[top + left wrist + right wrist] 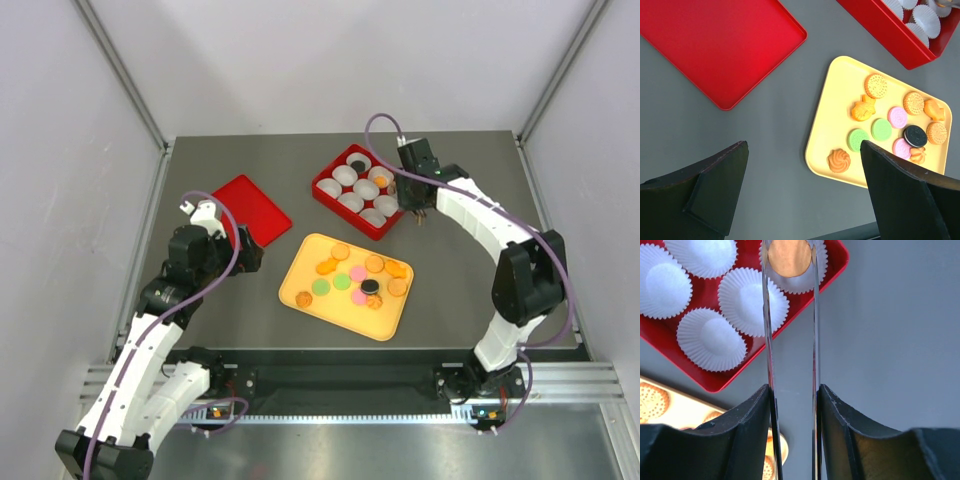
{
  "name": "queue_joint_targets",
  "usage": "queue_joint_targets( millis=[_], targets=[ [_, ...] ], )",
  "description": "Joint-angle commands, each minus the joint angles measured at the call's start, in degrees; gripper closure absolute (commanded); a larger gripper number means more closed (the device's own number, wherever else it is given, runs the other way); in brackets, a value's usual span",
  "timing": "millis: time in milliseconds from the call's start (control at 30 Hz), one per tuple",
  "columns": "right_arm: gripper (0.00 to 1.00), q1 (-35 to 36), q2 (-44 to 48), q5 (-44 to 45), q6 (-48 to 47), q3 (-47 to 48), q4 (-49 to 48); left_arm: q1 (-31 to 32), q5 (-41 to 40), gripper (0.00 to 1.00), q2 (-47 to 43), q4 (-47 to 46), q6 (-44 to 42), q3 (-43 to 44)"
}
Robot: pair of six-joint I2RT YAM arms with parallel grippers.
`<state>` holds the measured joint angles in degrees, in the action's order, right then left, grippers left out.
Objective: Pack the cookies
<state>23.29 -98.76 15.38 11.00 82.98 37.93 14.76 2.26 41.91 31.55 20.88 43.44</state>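
Observation:
The cookies (355,280) lie on a yellow tray (296,300): mostly orange, some green and pink, one black. They also show in the left wrist view (875,86). A red box (322,190) holds white paper cups (707,337); one cup holds a black cookie (357,163). My right gripper (794,392) is shut on metal tongs (768,340). The tongs pinch an orange cookie (789,257) over the box's corner cup (801,286). My left gripper (803,150) is open and empty above the table, left of the tray (840,90).
A flat red lid (250,208) lies at the left of the box, near my left arm; it also shows in the left wrist view (720,45). Grey walls enclose the table on three sides.

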Motion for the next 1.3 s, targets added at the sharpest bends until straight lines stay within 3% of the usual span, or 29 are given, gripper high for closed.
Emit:
queue_joint_targets(
  millis=[0,733,1033,1267],
  targets=[
    [0.59,-1.3,0.0,1.9,0.3,3.1,-3.7,0.2,0.0,0.01,0.1,-1.3,-0.5,-0.4],
    [0.52,-1.4,1.2,1.0,0.8,2.5,-3.1,0.2,0.1,0.01,0.5,-1.3,-0.6,-0.4],
    [0.53,0.2,10.7,-2.5,0.7,2.0,-0.9,0.2,-0.2,0.01,0.6,-1.3,-0.4,-0.4],
    [0.53,10.4,24.8,-3.1,1.2,-8.4,0.8,0.2,-0.6,0.01,1.0,-1.0,-0.3,0.1]
  ],
)
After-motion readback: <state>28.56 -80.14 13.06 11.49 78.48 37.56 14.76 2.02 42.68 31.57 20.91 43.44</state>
